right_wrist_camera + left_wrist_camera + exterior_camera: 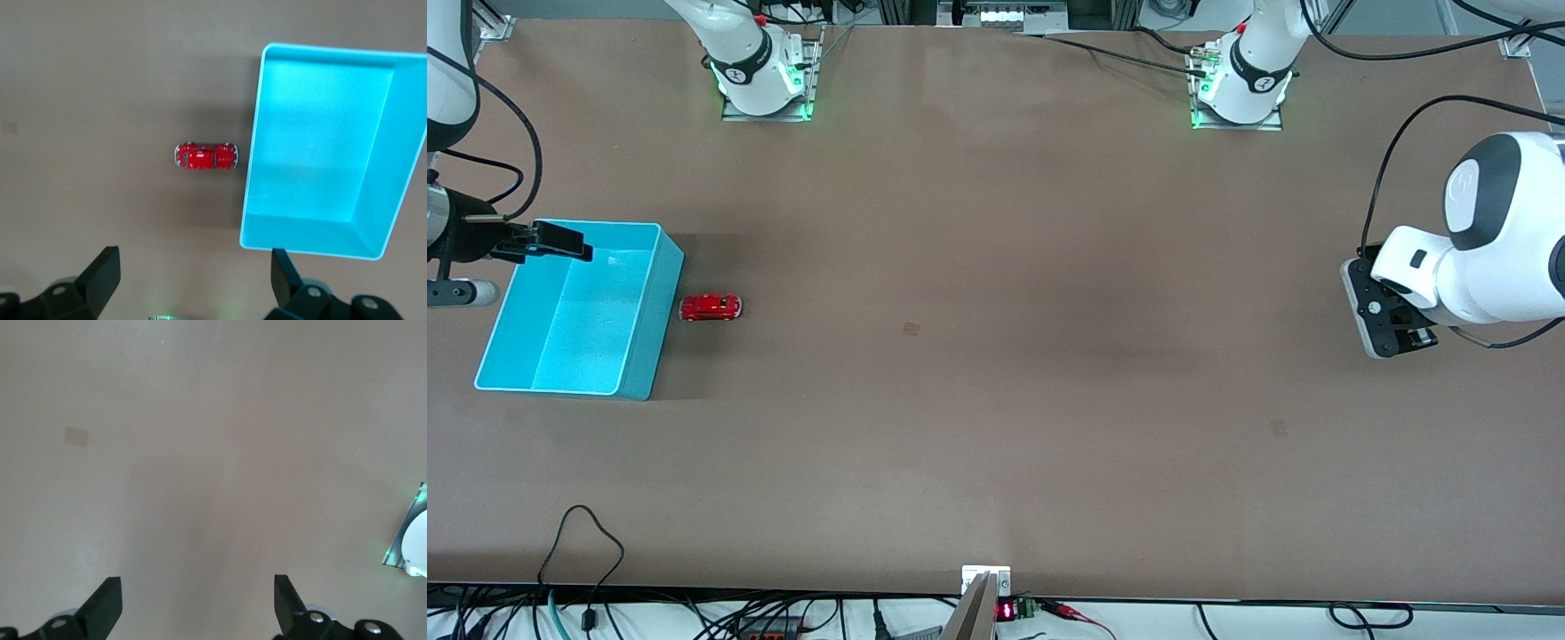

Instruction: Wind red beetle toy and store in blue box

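We see the tiny glossy red beetle-shaped toy car sitting on its wheels on the brown tabletop, just beside the long wall of the rectangular turquoise-blue plastic box, at the right arm's end of the table; car and box look close but not touching in the right wrist view, with a thin strip of table between the car and the box wall. Box is empty, open side up, so it's ready to take the toy. The right gripper hangs over the box rim farthest from the front camera, fingers spread wide with nothing between them; we judge it's still moving high there so its camera takes in both car and box before going down. The left gripper moves over bare table at the left arm's end, well apart from the toy, jaws also apart and empty, only plain tabletop under it. Toy not yet picked or wound as far as we can judge, nothing stored. Next move likely calls for the right gripper to come down on the car's narrow body; it's small and smooth, so it could slip or roll off.
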You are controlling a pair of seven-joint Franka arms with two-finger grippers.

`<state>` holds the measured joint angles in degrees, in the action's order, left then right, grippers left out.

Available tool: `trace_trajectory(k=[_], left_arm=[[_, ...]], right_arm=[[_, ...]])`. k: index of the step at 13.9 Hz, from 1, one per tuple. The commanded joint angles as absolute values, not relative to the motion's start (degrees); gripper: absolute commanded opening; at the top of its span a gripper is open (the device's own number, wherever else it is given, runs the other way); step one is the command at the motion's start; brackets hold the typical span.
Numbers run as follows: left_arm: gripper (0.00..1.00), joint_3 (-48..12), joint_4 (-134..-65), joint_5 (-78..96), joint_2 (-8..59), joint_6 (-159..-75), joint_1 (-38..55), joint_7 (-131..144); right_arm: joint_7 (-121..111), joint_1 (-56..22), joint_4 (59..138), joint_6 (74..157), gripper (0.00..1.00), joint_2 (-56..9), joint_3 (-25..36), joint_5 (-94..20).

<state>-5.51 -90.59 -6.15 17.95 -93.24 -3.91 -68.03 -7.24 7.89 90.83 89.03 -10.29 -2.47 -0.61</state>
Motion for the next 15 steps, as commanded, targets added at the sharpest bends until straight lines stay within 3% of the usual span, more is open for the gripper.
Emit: trace_trajectory(k=[1,3,6,8,12,15], left_arm=[[1.00,-5.63,-85.36,-8.61,18.19,-88.43,-2.38,-61.98],[1.00,-5.63,-81.49,-8.70,18.19,-84.66,-1.58,-55.49],[1.00,-5.71,-77.44,-8.61,18.19,-81.13,-0.97,-45.64],[1.00,-5.63,-76.56,-8.53,18.11,-80.68,-0.09,-38.19],[1.00,-5.62,-76.46,-7.65,17.23,-78.23,0.26,-18.24],[1.00,-5.54,-72.26,-7.74,17.40,-74.72,0.88,-12.05]], right_arm=[[-9.05,8.79,91.05,87.63,1.00,-10.37,-2.81,-1.32],[-11.59,8.35,91.93,87.54,1.00,-10.28,-2.81,-1.32],[-18.52,8.87,99.99,92.00,1.00,-7.39,-3.51,-1.06],[-27.99,9.23,106.49,97.36,1.00,-4.94,-4.47,-0.79],[-42.41,16.95,117.31,109.13,1.00,-2.90,-14.40,3.14],[-58.21,16.70,124.43,121.06,1.00,-3.25,-15.03,6.15]])
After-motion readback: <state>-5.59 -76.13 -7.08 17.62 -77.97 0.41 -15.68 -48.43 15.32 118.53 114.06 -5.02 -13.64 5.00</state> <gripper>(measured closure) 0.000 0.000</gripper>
